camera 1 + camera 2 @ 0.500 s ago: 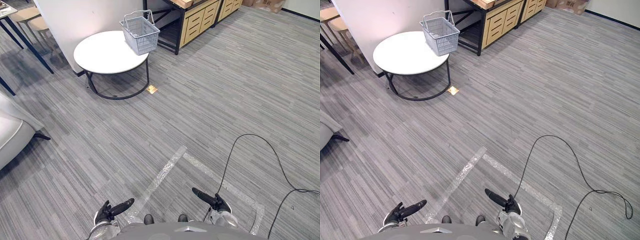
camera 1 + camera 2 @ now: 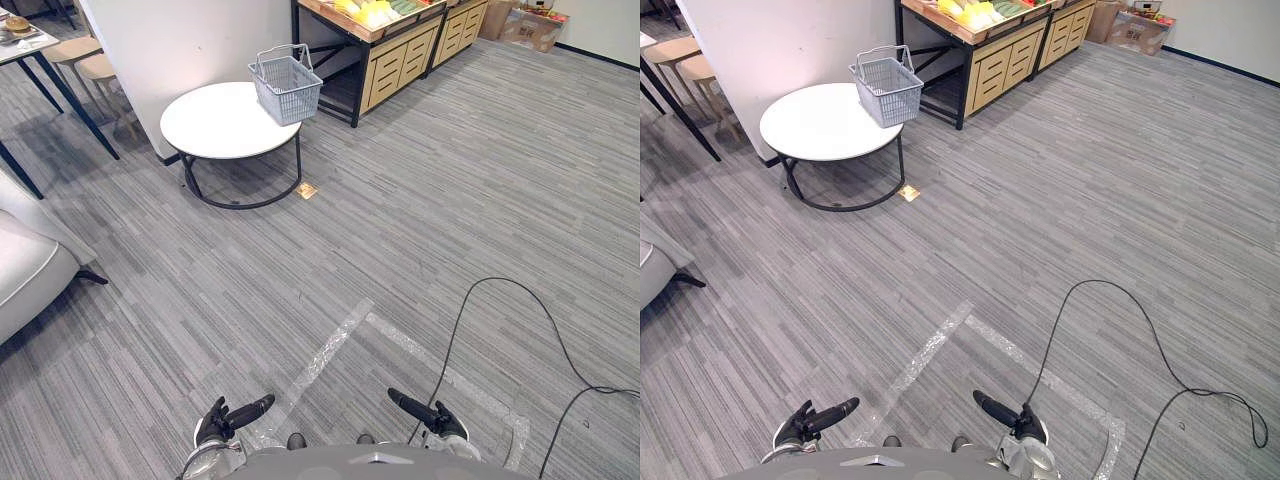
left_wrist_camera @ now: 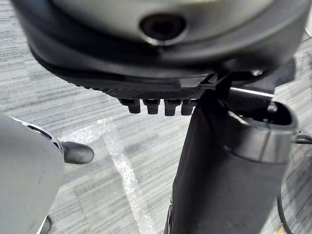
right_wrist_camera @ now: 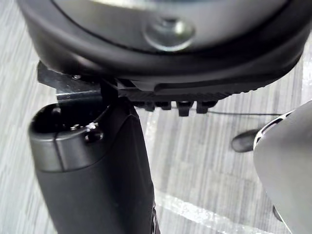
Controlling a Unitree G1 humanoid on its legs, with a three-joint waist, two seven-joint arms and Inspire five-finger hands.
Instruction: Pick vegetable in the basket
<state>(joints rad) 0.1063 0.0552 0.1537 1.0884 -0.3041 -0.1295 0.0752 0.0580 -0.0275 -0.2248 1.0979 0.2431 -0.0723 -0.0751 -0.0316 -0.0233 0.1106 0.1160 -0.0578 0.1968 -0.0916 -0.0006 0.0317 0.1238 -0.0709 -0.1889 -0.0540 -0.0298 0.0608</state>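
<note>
Your robot stands on grey striped carpet, with the produce it is sent for on the far side of the room. The vegetables (image 2: 372, 12), a heap of yellow and green, lie on top of a wooden stand (image 2: 398, 52) with drawers by the far wall, well apart from both hands.

The grey wire basket (image 2: 288, 86), handles raised, sits at the far edge of a round white table (image 2: 215, 130), near the stand.

You see the left hand (image 2: 228, 420) and the right hand (image 2: 430, 414) held low at the robot's sides, above clear tape strips (image 2: 330, 352) stuck to the carpet. In the left wrist view the fingers (image 3: 156, 105) lie straight in a close row, side by side, with the thumb (image 3: 229, 161) standing apart from them. The right hand's fingers (image 4: 185, 106) lie the same way, and nothing is held.

A small yellow tag (image 2: 307, 189) lies on the floor by the table's black frame. A cardboard box (image 2: 530, 26) at the far right carries print too small for you to read. Two pale stools (image 2: 88, 58) stand left of the table, and a grey seat (image 2: 25, 265) shows at the left edge.
</note>
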